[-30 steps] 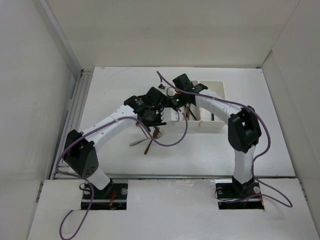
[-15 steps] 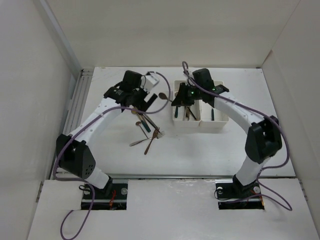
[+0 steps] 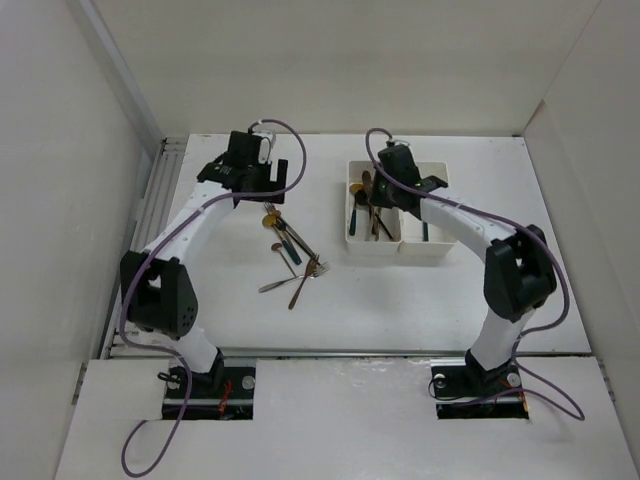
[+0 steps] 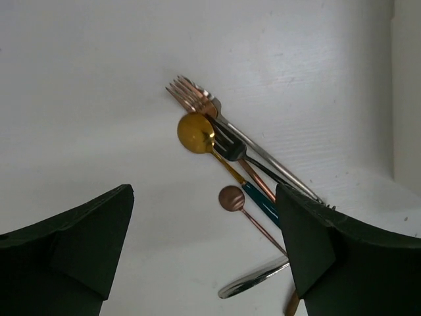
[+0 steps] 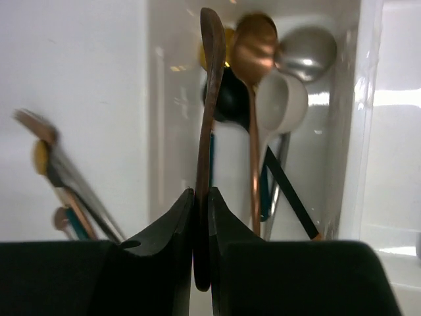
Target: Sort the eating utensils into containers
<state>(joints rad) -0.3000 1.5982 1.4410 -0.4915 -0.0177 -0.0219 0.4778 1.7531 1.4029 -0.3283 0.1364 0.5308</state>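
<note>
My right gripper (image 5: 201, 197) is shut on the handle of a brown wooden spoon (image 5: 210, 79) and holds it over the left white bin (image 5: 154, 131); in the top view the gripper (image 3: 372, 187) is at that bin's (image 3: 351, 237) far end. Copper (image 5: 255, 46), silver (image 5: 306, 49), white and black spoons lie in that bin. The right bin (image 3: 440, 250) holds one dark utensil. My left gripper (image 4: 204, 191) is open and empty above loose utensils on the table: a gold spoon (image 4: 195, 133), a copper fork (image 4: 191, 97), a small copper spoon (image 4: 231, 197) and a silver fork (image 4: 253, 280).
The loose pile (image 3: 292, 258) lies left of the bins, with my left gripper (image 3: 262, 178) over its far end. White walls enclose the table on three sides. A metal rail (image 3: 150, 220) runs along the left edge.
My left arm has swung away from the bins to the far left, over the pile. My right gripper has drawn back to the left bin's far end with the brown spoon.
</note>
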